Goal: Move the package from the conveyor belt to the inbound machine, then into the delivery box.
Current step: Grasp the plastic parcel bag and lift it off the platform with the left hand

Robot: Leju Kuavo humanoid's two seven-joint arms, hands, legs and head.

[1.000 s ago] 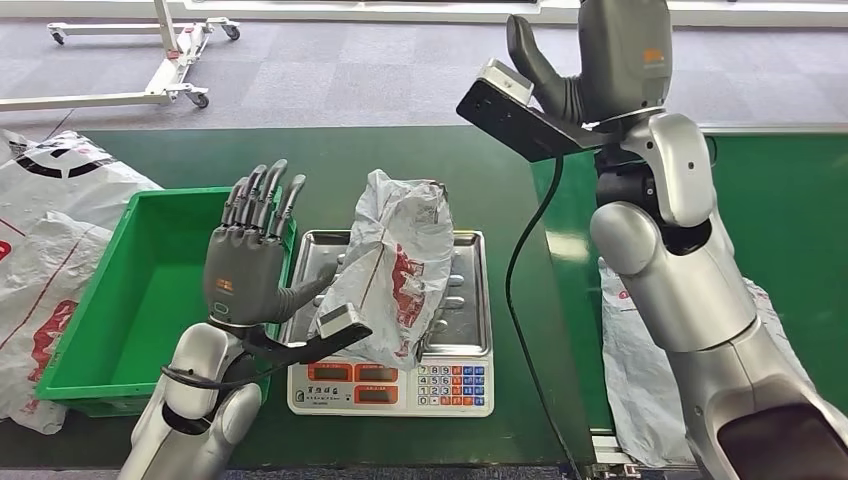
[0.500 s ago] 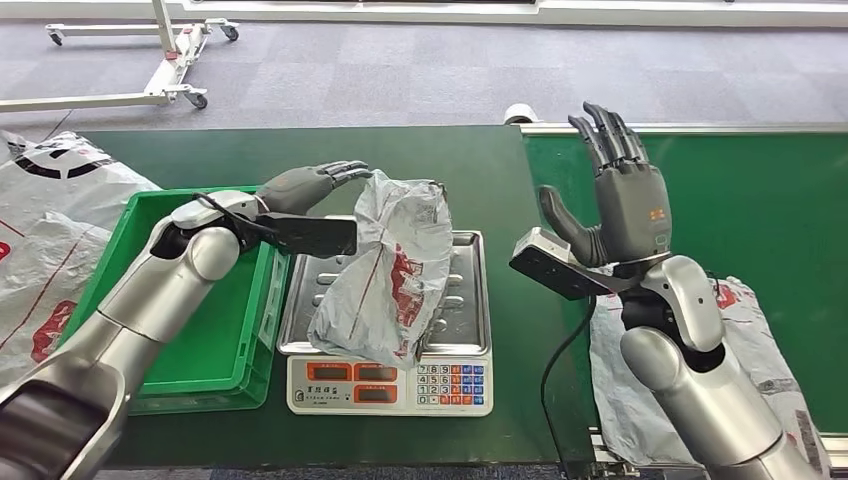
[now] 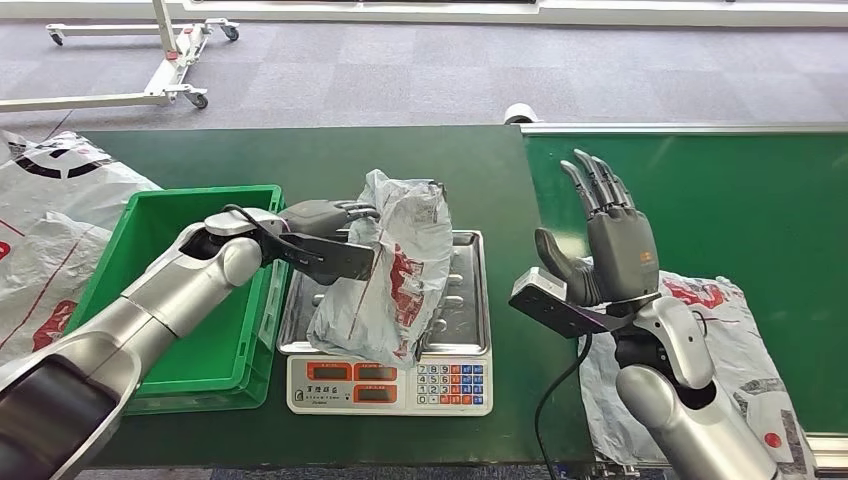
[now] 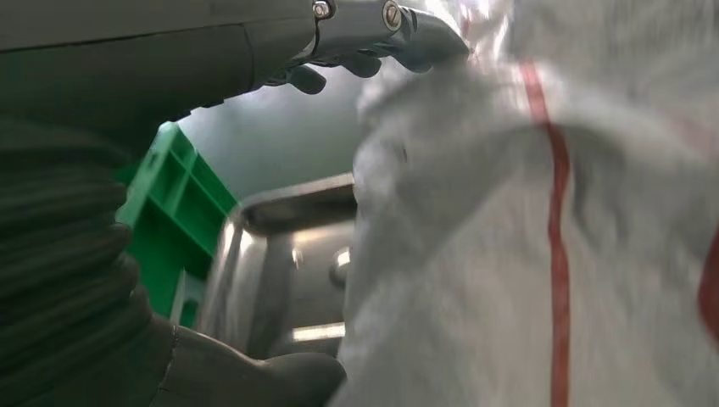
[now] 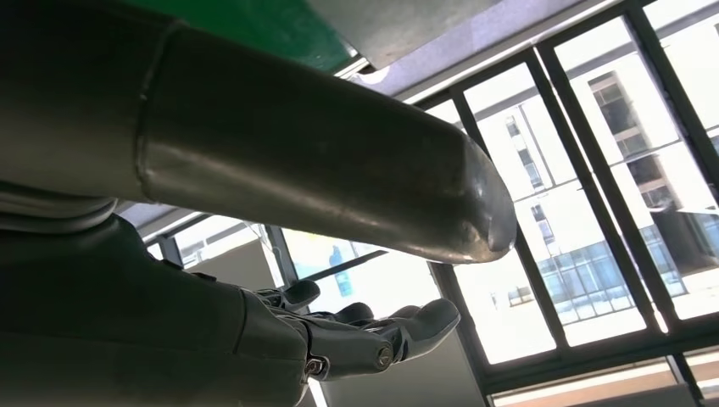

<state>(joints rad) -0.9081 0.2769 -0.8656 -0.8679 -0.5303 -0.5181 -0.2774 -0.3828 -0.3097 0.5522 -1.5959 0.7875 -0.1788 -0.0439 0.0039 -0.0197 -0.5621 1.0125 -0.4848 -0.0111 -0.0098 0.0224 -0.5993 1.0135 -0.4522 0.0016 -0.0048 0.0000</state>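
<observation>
The package (image 3: 395, 270), a crumpled white plastic bag with red print, stands upright on the steel tray of the scale (image 3: 470, 250). My left hand (image 3: 325, 215) reaches in from the left against the package's upper left side. In the left wrist view its fingers (image 4: 398, 34) touch the package (image 4: 543, 237) near the top, and the thumb (image 4: 254, 377) lies lower down, well apart from them. My right hand (image 3: 610, 240) is raised over the left edge of the conveyor belt (image 3: 760, 190), fingers spread, holding nothing.
A green delivery box (image 3: 150, 290) stands left of the scale, right under my left forearm. Another white package (image 3: 730, 330) lies on the belt by my right arm. More white bags (image 3: 50, 200) lie at the far left. The scale's keypad (image 3: 440, 383) faces me.
My left hand has come down from the package's top edge to its upper left side. My right arm has sunk lower and nearer to me, its hand still spread.
</observation>
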